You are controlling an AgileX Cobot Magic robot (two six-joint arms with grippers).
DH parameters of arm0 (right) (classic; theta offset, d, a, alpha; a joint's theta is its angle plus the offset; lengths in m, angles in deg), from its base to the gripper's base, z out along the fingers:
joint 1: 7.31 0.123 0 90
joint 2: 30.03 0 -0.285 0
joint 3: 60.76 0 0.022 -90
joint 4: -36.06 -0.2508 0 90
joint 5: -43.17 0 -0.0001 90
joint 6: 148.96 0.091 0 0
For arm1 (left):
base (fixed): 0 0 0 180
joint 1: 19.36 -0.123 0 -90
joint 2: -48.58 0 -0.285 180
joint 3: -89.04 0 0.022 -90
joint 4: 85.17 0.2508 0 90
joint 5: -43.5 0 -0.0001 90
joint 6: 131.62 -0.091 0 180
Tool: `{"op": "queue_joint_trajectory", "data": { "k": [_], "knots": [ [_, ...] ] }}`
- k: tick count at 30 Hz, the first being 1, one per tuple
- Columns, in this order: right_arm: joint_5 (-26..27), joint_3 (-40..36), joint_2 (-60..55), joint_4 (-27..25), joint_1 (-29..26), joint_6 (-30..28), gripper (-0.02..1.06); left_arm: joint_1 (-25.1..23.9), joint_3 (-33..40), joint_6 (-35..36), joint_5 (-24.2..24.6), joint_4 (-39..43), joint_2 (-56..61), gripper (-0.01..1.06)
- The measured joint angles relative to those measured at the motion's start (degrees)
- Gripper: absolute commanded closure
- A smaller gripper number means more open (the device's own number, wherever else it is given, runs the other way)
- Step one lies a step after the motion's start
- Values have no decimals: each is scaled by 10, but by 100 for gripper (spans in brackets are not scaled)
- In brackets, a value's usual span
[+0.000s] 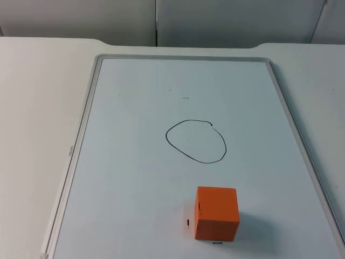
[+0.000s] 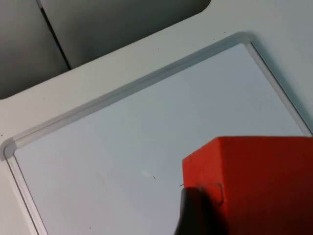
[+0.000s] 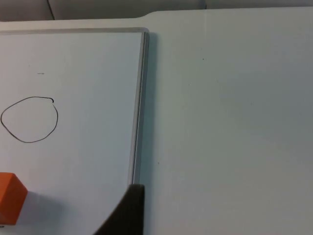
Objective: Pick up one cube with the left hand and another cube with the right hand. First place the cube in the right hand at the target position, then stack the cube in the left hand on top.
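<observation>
An orange cube (image 1: 216, 213) sits on the whiteboard (image 1: 135, 162) near its front edge, just in front of a hand-drawn black circle (image 1: 195, 141). The right wrist view shows this cube (image 3: 10, 197) and the circle (image 3: 29, 120) off to the side of my right gripper (image 3: 128, 213), which hangs high above the board's right frame and waits. A second, red-orange cube (image 2: 259, 181) looms close in the left wrist view, where my left gripper (image 2: 210, 218) is shut on it, one black fingertip (image 2: 195, 210) pressed to its side face. It hides the circle there.
The whiteboard's raised metal frame (image 1: 81, 135) runs around the work area on the white table (image 1: 32, 108). The grey partition wall (image 1: 161, 21) closes off the far side. A few small pen marks (image 1: 186, 98) dot the board.
</observation>
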Motion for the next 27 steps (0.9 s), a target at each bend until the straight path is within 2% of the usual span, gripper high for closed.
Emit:
{"op": "queue_joint_trajectory", "data": {
  "k": [6,10,14,15,19,20,24,25,27],
  "knots": [
    [0,0,0,0,0,0,0,0,2,-14,4,-16,37,102],
    [0,0,0,0,0,0,0,0,51,-23,-32,-42,84,102],
    [0,0,0,0,0,0,0,0,233,-46,-120,-60,182,102],
    [0,0,0,0,0,0,0,0,233,-46,-120,-60,182,102],
    [0,0,0,0,0,0,0,0,442,-53,-227,-61,272,102],
    [0,0,0,0,0,0,0,0,442,-53,-227,-61,272,102],
    [0,0,0,0,0,0,0,0,647,-63,-324,-65,370,102],
    [0,0,0,0,0,0,0,0,647,-63,-324,-65,370,102],
    [0,0,0,0,0,0,0,0,722,-66,-340,-65,412,102]
  ]
}}
